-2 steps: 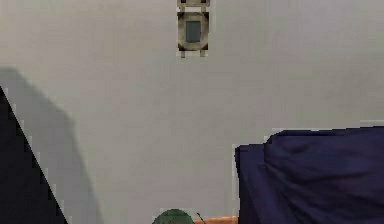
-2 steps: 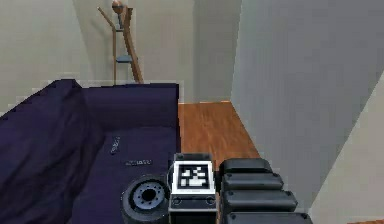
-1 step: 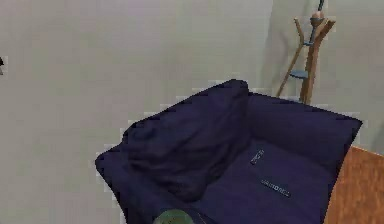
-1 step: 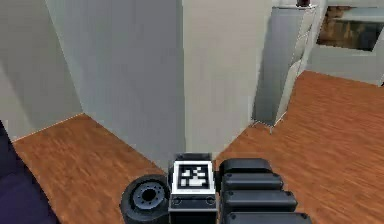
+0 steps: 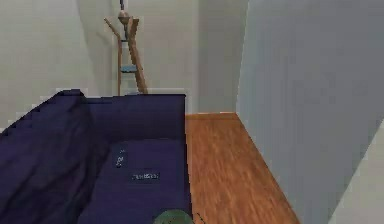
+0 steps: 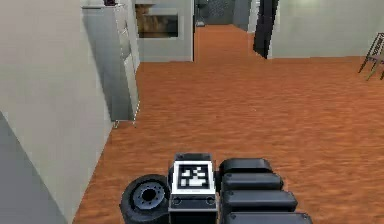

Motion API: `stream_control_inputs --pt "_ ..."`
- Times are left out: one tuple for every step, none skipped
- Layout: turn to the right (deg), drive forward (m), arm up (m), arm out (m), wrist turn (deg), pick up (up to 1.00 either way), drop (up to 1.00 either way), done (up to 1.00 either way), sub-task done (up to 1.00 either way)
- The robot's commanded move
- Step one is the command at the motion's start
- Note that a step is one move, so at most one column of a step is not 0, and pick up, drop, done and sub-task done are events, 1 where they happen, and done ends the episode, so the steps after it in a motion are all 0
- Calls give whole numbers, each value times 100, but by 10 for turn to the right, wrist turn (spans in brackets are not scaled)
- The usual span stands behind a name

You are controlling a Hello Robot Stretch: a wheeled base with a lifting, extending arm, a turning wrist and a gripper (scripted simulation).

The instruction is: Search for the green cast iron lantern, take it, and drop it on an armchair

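1. At the end of a narrow stretch of room, the robot faces a dark blue seat (image 5: 135, 135) set against the wall. A small dark thing (image 5: 121, 157) and a flatter one (image 5: 146, 176) lie on its cushion, and a wooden coat stand (image 5: 126, 50) rises in the corner behind.
2. At the very bottom of the forward view, by the cushion's front corner, there is a rounded grey-green shape (image 5: 172, 216). By its colour it may be the lantern, but too little of it shows for me to be sure.
3. In the arm side view the arm (image 6: 250, 195) sits low over the wooden floor (image 6: 260, 100), with its white marker (image 6: 195, 178) beside the claw (image 6: 148, 198), a dark rounded body. I can't make out the claw's far end, so I cannot tell whether it is grasping anything or carrying nothing.
4. What could go wrong, as I judge it:
   - The seat looks wide, perhaps a sofa and not an armchair, so a drop here might not count.
   - A heavy iron lantern let go near the cushion's edge could roll off onto the floor, or land on the 2 small things.
   - The pale wall (image 5: 310, 90) stands close on the forward view's right, so turning the base in that gap could scrape the wall or the seat.
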Motion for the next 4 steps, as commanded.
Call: stream_control_inputs --pt "450 0 0 0 0 0 0 0 0" --pt "180 0 0 0 0 0 0 0 0" --pt "-450 0 0 0 0 0 0 0 0" --pt "-450 0 0 0 0 0 0 0 0"
